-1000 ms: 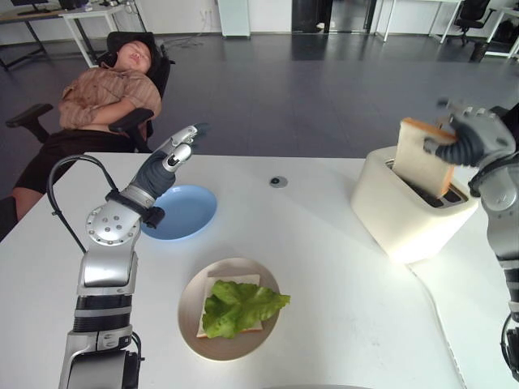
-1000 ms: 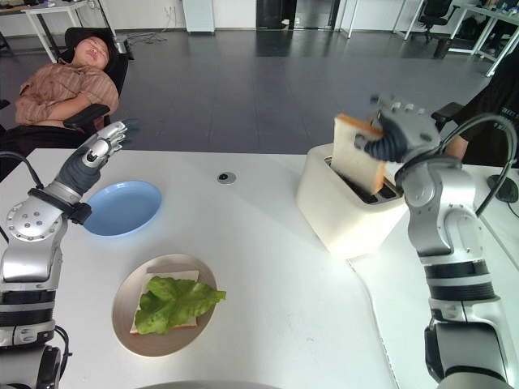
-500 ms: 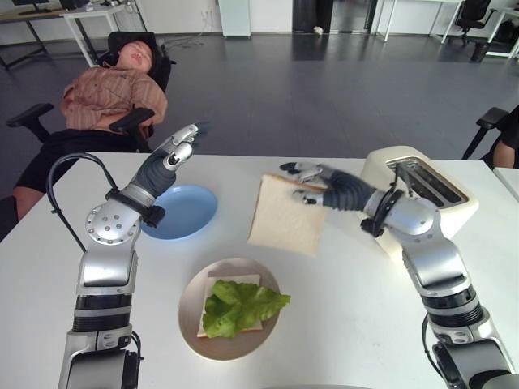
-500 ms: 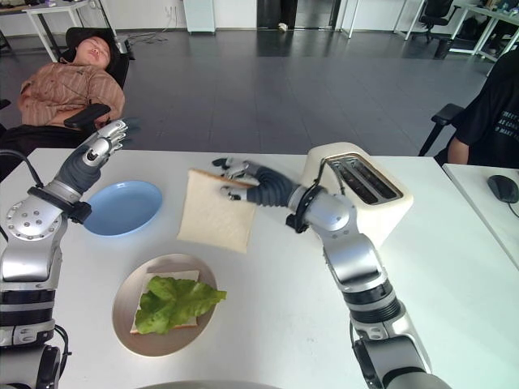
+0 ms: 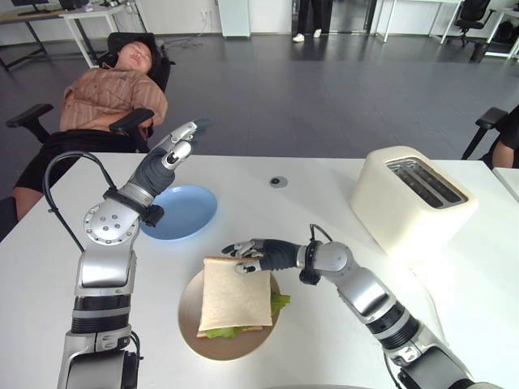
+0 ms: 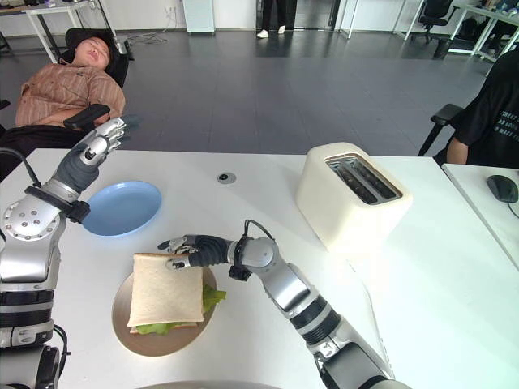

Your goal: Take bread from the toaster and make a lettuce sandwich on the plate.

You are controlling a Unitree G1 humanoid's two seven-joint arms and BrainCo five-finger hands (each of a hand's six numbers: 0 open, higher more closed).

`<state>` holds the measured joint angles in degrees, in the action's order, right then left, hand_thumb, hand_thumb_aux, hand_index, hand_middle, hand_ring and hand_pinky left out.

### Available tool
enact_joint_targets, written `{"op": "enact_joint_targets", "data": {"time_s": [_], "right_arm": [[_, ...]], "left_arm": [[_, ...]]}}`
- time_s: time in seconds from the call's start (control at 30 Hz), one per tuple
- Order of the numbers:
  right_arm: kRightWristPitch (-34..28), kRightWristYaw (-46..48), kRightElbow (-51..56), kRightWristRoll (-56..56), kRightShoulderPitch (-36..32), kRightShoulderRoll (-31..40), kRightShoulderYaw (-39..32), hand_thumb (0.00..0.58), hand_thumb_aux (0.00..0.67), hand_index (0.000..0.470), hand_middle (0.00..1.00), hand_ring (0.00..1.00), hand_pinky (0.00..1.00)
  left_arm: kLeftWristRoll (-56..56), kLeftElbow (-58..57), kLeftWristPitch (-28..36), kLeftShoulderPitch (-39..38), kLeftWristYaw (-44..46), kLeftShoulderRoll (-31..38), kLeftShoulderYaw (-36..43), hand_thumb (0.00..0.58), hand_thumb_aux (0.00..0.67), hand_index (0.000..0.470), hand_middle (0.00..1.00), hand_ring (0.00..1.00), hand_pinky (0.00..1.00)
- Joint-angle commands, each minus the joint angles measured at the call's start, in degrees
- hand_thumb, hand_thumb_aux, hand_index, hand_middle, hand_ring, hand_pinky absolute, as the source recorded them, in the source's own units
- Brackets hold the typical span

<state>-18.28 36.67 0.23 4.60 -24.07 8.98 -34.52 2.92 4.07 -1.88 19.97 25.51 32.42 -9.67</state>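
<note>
1. Right hand point(image 5: 258, 254) pinches the far edge of the bread slice point(image 5: 235, 293), which is still above the lettuce point(image 5: 280, 303) on the plate point(image 5: 189, 326).
2. Left hand point(image 5: 177, 148) hangs over the blue plate point(image 5: 188, 212), fingers straight, holding nothing.
3. Toaster point(image 5: 409, 207) stands well apart, to the right.

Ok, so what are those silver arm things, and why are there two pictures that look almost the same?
Those are a robot's two arms, each ending in a hand with fingers. The two pictures come from two cameras on its head, side by side like eyes, looking down at a white table. On the table stand a toaster, a blue plate and a tan plate. Lettuce lies on the tan plate, and the right hand holds a slice of bread by its far edge, still above the lettuce. The left hand is open and raised near the blue plate, holding nothing.
</note>
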Motion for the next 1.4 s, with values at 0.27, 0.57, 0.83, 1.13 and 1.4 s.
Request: {"op": "enact_joint_targets", "data": {"time_s": [0.27,0.57,0.83,1.13,1.4], "right_arm": [[9.4,-3.1,13.4,5.8,-2.5,-3.0,-1.0,0.083,0.05,0.035,0.0,0.0,0.0],[9.3,-3.3,9.3,4.0,-6.9,-2.4,6.9,0.0,0.0,0.0,0.0,0.0,0.0],[0.8,-0.6,-2.5,-1.8,-8.2,0.2,15.8,0.0,0.0,0.0,0.0,0.0,0.0],[-9.4,16.2,-22.0,-9.0,5.8,18.8,14.8,0.58,0.67,0.47,1.0,1.0,1.0],[-7.1,24.8,-20.7,-10.0,13.8,30.5,13.4,0.58,0.67,0.47,1.0,1.0,1.0]], "left_arm": [[0.0,0.0,0.4,-0.8,-0.3,0.3,-0.2,0.0,0.0,0.0,0.0,0.0,0.0],[-0.1,0.4,0.4,-1.3,0.3,0.4,0.3,0.0,0.0,0.0,0.0,0.0,0.0],[5.0,3.7,0.7,-3.8,8.3,1.4,2.9,0.0,0.0,0.0,0.0,0.0,0.0],[19.2,11.8,9.7,-21.6,41.3,21.6,3.8,0.58,0.67,0.47,1.0,1.0,1.0],[-5.8,-0.9,5.3,-26.1,32.9,36.9,-0.3,0.58,0.67,0.47,1.0,1.0,1.0]]}}
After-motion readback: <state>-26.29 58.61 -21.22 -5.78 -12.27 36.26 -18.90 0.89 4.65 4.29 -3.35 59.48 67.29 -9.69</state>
